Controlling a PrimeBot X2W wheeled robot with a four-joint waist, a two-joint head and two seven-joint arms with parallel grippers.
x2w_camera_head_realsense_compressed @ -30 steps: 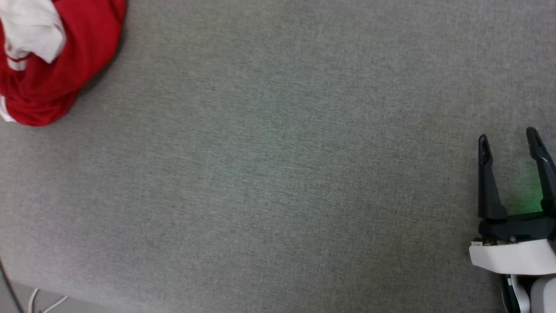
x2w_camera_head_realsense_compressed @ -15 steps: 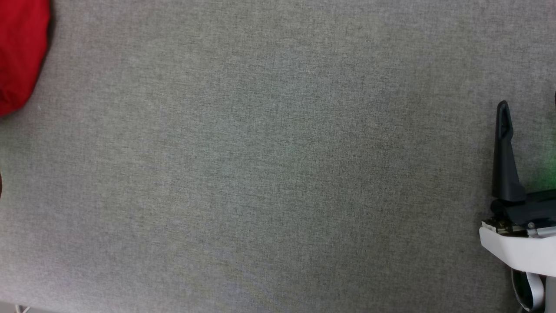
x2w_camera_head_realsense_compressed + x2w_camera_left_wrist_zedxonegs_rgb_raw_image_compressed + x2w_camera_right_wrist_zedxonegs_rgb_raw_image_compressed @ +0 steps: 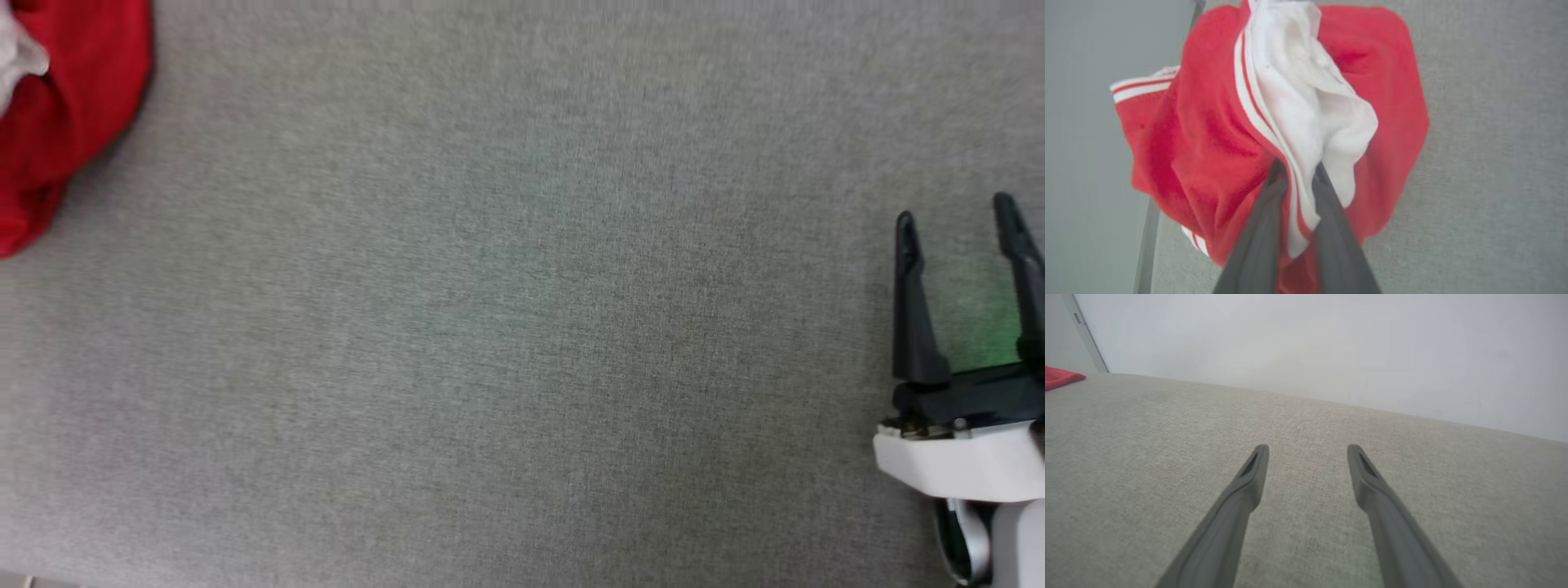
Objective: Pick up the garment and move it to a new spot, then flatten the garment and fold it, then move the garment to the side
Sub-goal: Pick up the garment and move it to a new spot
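The garment (image 3: pixel 1216 134) is a bunched red T-shirt with a white sleeve and red-and-white stripe trim. It lies in a lump at the left end of the grey table. My left gripper (image 3: pixel 1298 169) is shut on the garment, with a fold of white and red cloth pinched between its two dark fingers. In the head view the garment (image 3: pixel 73 106) sits at the top left corner. My right gripper (image 3: pixel 955 216) is far off at the lower right, open over bare table. In the right wrist view the right gripper (image 3: pixel 1306 451) holds nothing, and a red edge of the garment (image 3: pixel 1061 377) lies far left.
The grey fabric-covered table (image 3: pixel 506 327) spreads wide between the garment and my right gripper. Its left edge (image 3: pixel 1147 232) runs just beside the garment, with a grey floor beyond. A pale wall (image 3: pixel 1331 343) rises behind the table's far edge.
The head view swung right and then partly back, so the garment and right gripper shifted across the picture. Neither shows a clear move of its own.
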